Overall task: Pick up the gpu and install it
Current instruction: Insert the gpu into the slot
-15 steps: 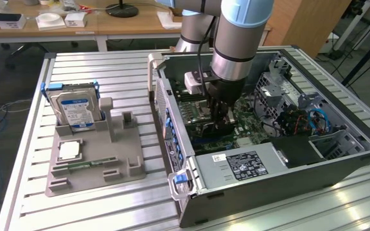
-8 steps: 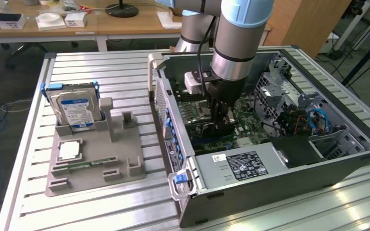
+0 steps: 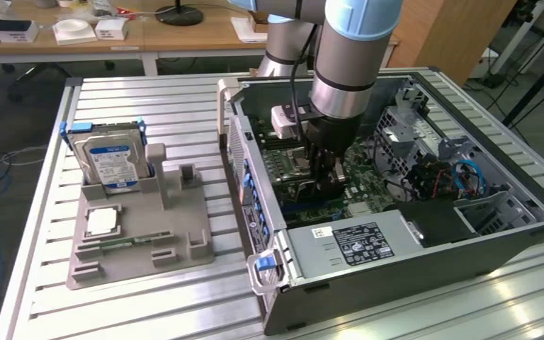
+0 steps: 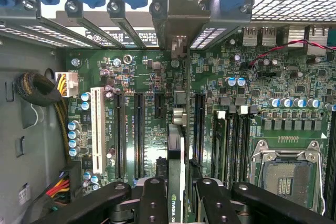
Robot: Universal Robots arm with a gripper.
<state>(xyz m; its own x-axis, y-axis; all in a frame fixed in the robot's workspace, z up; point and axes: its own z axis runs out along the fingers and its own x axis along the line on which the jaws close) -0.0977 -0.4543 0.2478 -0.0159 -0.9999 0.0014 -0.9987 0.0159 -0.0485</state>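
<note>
The jaws are opening around the gpu, which stands edge-on, upright in a motherboard slot inside the open computer case. The arm reaches straight down. A labelled hard drive stands on the tabletop.

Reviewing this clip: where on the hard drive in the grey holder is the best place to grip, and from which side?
Grip the hard drive by its exposed upper part, across its thin faces, coming straight down from above. It stands upright on edge in the grey holder, whose slot hides its lower end.

Slatted metal table; wooden desk behind.
</note>
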